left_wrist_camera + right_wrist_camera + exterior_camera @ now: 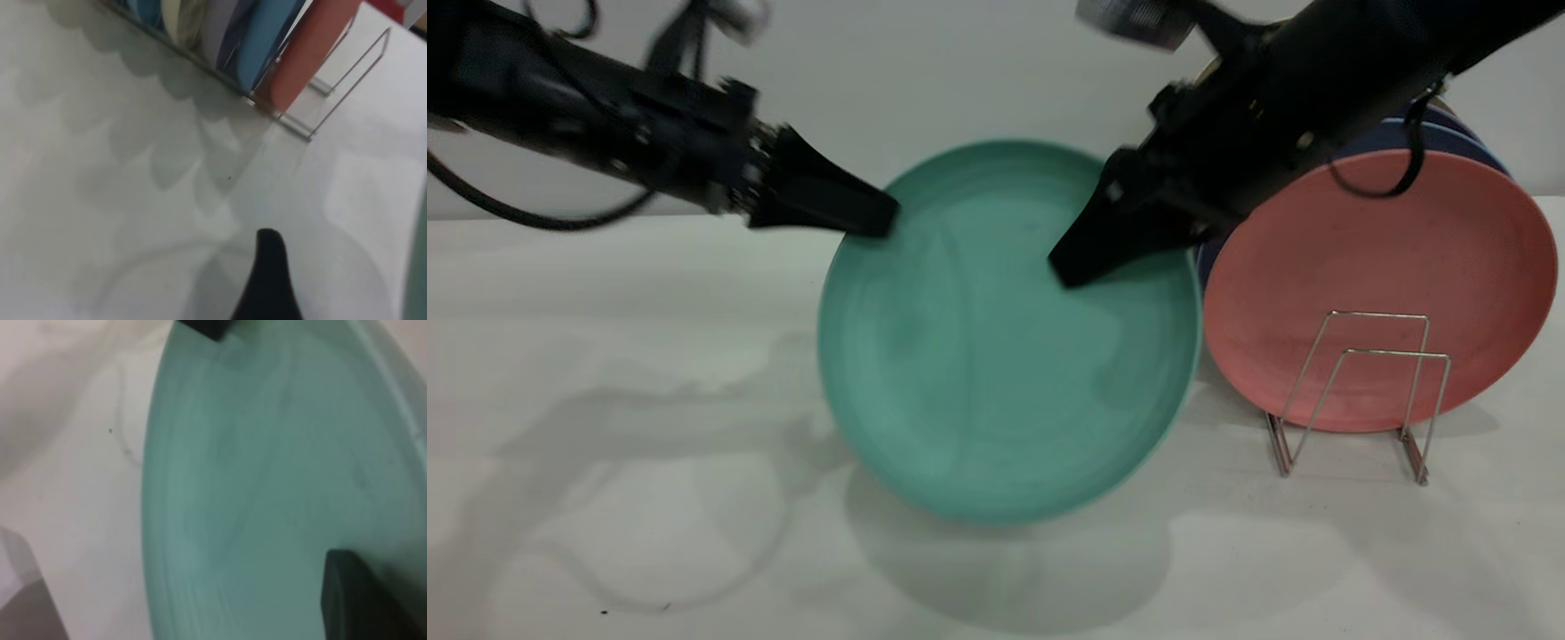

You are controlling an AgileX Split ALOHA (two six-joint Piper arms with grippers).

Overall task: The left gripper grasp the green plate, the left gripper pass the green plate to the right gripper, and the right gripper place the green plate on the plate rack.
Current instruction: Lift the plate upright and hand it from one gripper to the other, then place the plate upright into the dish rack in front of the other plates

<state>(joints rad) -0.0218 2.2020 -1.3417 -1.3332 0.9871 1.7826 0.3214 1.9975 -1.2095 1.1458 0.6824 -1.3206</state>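
Left claw (871, 213) is open and right claw (1080, 262) is on the round, matte green plate (996, 373), mid-frame above the counter (605, 444).

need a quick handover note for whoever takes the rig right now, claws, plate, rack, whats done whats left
Left claw: open at the upper left rim of the green plate, no longer holding it.
Right claw: on the plate's upper right part; whether it grips cannot be told.
Plate rack: at the right, with a pink plate and blue ones behind; front slots free.
Done: plate picked up and brought to the right claw.
Left: left claw moves clear, right claw sets the plate in the rack.
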